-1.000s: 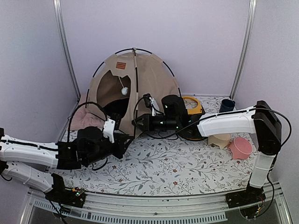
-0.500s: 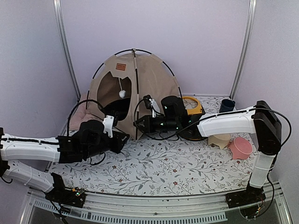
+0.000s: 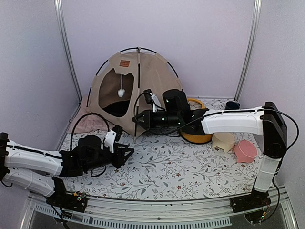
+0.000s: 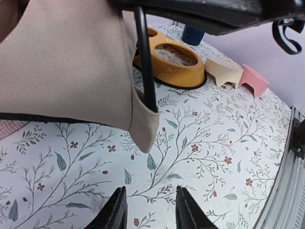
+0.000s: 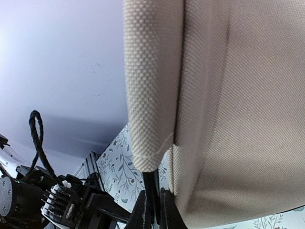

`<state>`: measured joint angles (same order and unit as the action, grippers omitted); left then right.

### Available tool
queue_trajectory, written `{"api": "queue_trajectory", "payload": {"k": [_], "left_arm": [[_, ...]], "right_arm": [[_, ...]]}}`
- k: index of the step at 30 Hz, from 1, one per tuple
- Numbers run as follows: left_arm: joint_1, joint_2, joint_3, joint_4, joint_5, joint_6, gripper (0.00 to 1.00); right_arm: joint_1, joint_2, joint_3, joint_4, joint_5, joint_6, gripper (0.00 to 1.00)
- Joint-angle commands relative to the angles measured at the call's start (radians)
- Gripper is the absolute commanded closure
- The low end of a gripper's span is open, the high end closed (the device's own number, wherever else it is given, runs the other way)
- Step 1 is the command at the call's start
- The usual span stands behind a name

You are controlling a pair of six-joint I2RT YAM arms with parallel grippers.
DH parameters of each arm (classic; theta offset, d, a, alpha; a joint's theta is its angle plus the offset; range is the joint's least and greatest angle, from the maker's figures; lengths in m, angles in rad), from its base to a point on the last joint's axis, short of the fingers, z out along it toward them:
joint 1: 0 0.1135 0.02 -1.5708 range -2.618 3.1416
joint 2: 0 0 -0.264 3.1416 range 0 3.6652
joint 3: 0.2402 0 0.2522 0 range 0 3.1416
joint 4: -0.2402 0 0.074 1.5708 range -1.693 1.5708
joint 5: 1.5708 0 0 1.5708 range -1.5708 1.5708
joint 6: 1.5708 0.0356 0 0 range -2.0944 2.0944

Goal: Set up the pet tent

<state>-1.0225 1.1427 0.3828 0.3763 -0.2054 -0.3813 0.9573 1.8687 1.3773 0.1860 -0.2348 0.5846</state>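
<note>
Pet tent (image 3: 153,78) stands domed, white pom-pom (image 3: 121,92) hanging inside; floor perhaps black-lined.

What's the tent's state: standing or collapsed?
Standing: the pet tent holds a full dome shape, its fabric stretched and its arched doorway upright.

1. I can read no text, brand or number in any view.
2. Small brown label (image 3: 124,63) on the pet tent (image 3: 153,78), above its doorway: print too small to read.
</note>
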Motion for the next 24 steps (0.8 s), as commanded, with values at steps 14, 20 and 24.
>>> {"api": "queue_trajectory", "payload": {"k": [14,20,24], "left_arm": [[-0.054,0.118,-0.042,0.411,-0.175,0.321,0.7],[-0.053,0.173,-0.017,0.432,-0.181,0.338,0.78],[-0.054,0.184,-0.007,0.444,-0.183,0.342,0.82]], "right_arm": [[-0.003,-0.033,0.081,-0.029,-0.038,0.058,1.0],[-0.004,-0.038,0.086,-0.032,-0.038,0.06,1.0],[-0.004,-0.038,0.085,-0.038,-0.037,0.059,1.0]]}}
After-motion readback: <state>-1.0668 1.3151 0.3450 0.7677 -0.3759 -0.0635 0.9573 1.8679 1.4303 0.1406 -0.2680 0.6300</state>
